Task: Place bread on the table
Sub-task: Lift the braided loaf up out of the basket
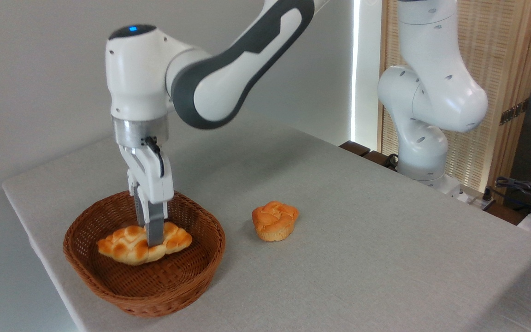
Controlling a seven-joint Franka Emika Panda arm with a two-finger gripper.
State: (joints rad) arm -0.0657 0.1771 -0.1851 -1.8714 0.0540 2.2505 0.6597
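Note:
The bread [127,246], a golden braided loaf with browned bumps, hangs just above the floor of the wicker basket [187,276]. My gripper [153,240] points straight down into the basket and is shut on the loaf's middle. One grey finger [156,226] shows in front of the loaf; the other is hidden behind it. The table [362,258] is covered in light grey-beige cloth and carries the basket near its left front corner.
A round orange muffin-shaped bun [274,220] sits on the cloth to the right of the basket. The arm's white base [424,138] stands at the table's far right edge. The table's left edge runs close by the basket.

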